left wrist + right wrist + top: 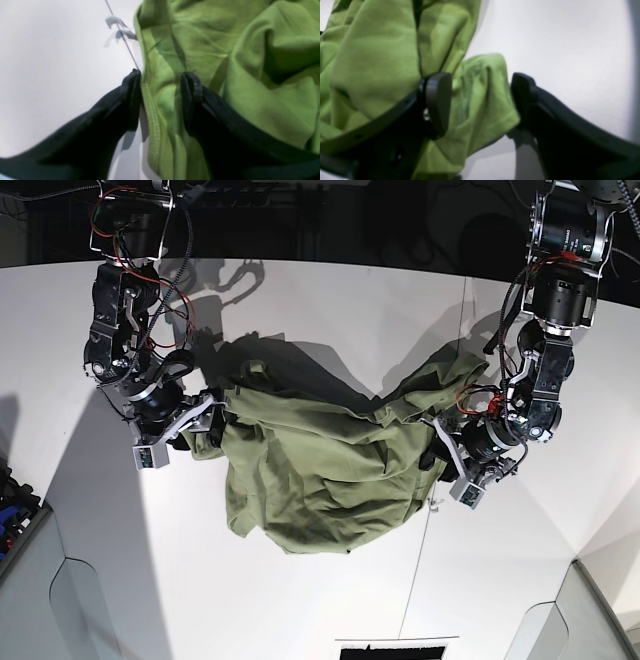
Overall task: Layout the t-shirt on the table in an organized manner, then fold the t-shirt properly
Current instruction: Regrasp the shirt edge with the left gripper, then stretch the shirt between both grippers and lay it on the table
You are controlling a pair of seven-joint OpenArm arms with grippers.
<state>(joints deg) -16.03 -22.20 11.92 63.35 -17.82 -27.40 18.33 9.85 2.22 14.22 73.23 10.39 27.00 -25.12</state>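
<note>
The green t-shirt (320, 455) lies crumpled and bunched in the middle of the white table (330, 310). My left gripper (161, 75) is open at the shirt's edge on the base view's right (440, 455). Its black fingers (132, 97) straddle a stitched hem of the t-shirt (155, 120) without pinching it. My right gripper (481, 82) is open at the opposite side of the shirt (205, 425). A rounded fold of the t-shirt (482, 100) sits loose between its pads (438, 100).
A thin dark seam line (125, 42) runs across the table (50, 62), with small white scraps (113, 21) on it beside the shirt. Bare tabletop (570, 50) lies outside each gripper. A dark opening (390, 650) sits at the table's front edge.
</note>
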